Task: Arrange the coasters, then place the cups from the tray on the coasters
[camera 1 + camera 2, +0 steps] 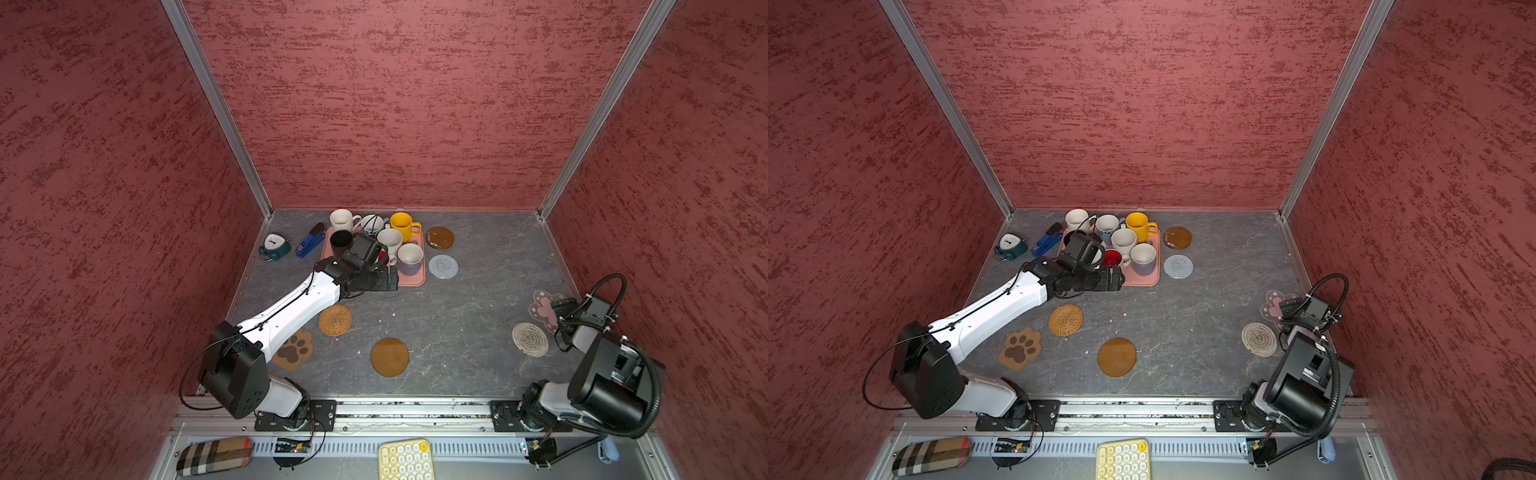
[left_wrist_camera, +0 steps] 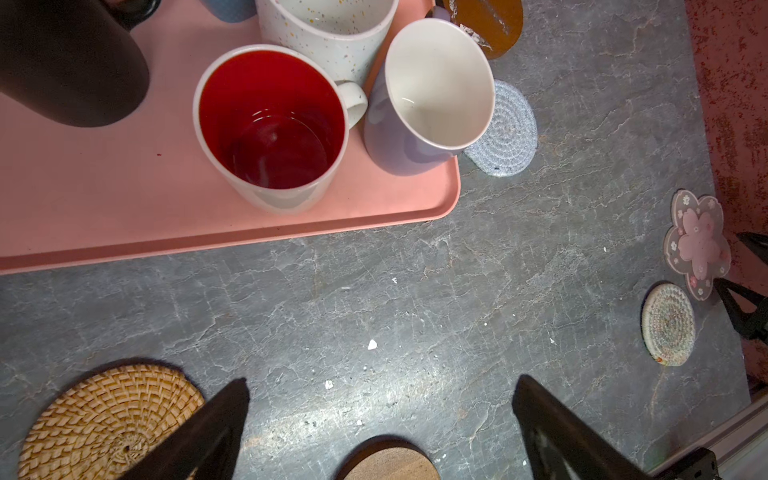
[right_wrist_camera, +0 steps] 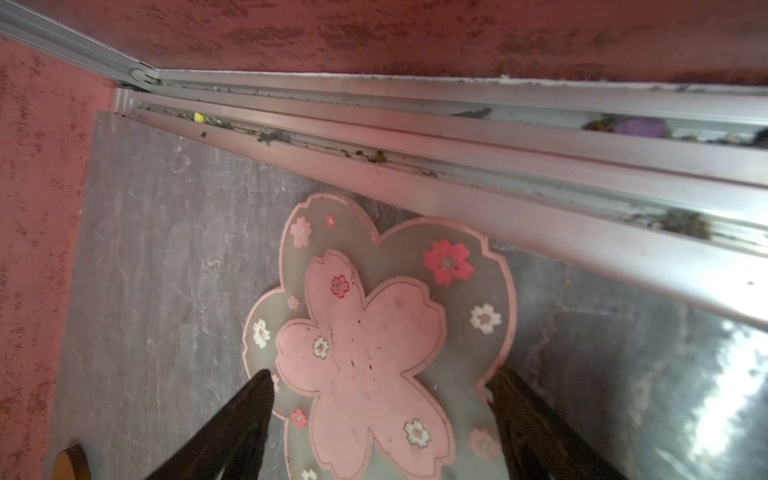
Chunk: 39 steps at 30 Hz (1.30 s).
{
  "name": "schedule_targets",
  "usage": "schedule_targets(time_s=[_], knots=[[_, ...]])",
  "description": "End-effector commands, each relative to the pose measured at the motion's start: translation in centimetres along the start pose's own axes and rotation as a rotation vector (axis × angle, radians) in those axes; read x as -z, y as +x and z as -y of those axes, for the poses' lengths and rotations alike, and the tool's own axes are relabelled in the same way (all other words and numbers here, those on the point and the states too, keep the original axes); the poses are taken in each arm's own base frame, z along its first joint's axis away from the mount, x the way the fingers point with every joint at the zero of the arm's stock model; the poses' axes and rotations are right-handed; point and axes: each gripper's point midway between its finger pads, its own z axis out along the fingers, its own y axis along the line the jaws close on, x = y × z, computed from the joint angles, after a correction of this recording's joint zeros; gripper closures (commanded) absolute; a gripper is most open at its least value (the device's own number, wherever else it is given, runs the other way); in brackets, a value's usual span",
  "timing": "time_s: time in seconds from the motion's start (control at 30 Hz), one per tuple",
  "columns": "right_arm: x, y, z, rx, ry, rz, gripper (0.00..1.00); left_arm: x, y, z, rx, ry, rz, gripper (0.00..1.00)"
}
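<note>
The left gripper (image 2: 382,382) hangs over the bare worktop (image 1: 457,332) just in front of the near rim of the salmon-pink tray (image 1: 413,280). Its fingers (image 2: 208,436) are spread wide with nothing between them.

The tray sits at the far middle of the worktop. It carries the black mug (image 1: 340,241), the light blue mug (image 1: 371,224), the yellow mug (image 1: 402,225) and the speckled white mug (image 1: 389,240). The lavender mug (image 1: 410,257) stands at its near right corner, next to the white mug with a red inside (image 2: 270,124) (the wrist hides most of this one in a top view). The plain white mug (image 1: 343,219) stands at the far left corner; I cannot tell whether it is on the tray or just behind it.

The right gripper (image 3: 381,374) is low at the right edge of the worktop. Its fingers (image 3: 232,432) are parted on either side of the pink flower coaster (image 3: 365,340), which lies flat beside the wall rail. I cannot tell whether the fingertips touch its edge. The beige woven coaster (image 1: 530,339) lies just beside the flower.

The grey crochet coaster (image 1: 443,266) lies just beside the tray's right rim, with the far amber-brown disc (image 1: 439,237) behind it. The near amber-brown disc (image 1: 390,357) lies at the front middle. The tan rattan coaster (image 1: 335,320) and the brown paw-print coaster (image 1: 294,350) lie beside the left arm. A teal dial clock (image 1: 274,246) and a blue stapler (image 1: 309,242) lie left of the tray.
</note>
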Motion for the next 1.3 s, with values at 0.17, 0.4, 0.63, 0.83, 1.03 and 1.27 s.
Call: schedule_targets(time_s=[0.17, 0.4, 0.63, 0.83, 1.03, 1.27], knots=[[-1.6, 2.0, -2.3, 0.03, -0.089, -0.112, 0.19, 1.0, -0.6, -0.4, 0.005, 0.023, 0.037, 0.01], [-3.2, 3.5, -3.8, 0.085, -0.082, -0.18, 0.19, 1.1, -0.4, -1.2, 0.023, 0.018, 0.043, 0.01], [-4.4, 5.6, -6.5, 0.148, -0.098, -0.24, 0.19, 1.0, 0.0, -1.9, 0.051, 0.02, 0.046, 0.0], [-5.7, 7.1, -8.3, 0.19, -0.099, -0.279, 0.2, 0.5, 0.8, -2.1, 0.071, 0.031, 0.036, 0.01], [-7.2, 8.2, -10.0, 0.221, -0.084, -0.316, 0.21, 0.1, 1.0, -2.4, 0.077, 0.027, 0.03, 0.01], [-8.4, 10.0, -12.8, 0.246, -0.108, -0.351, 0.21, -0.1, 1.3, -3.1, 0.09, 0.014, 0.026, 0.01]])
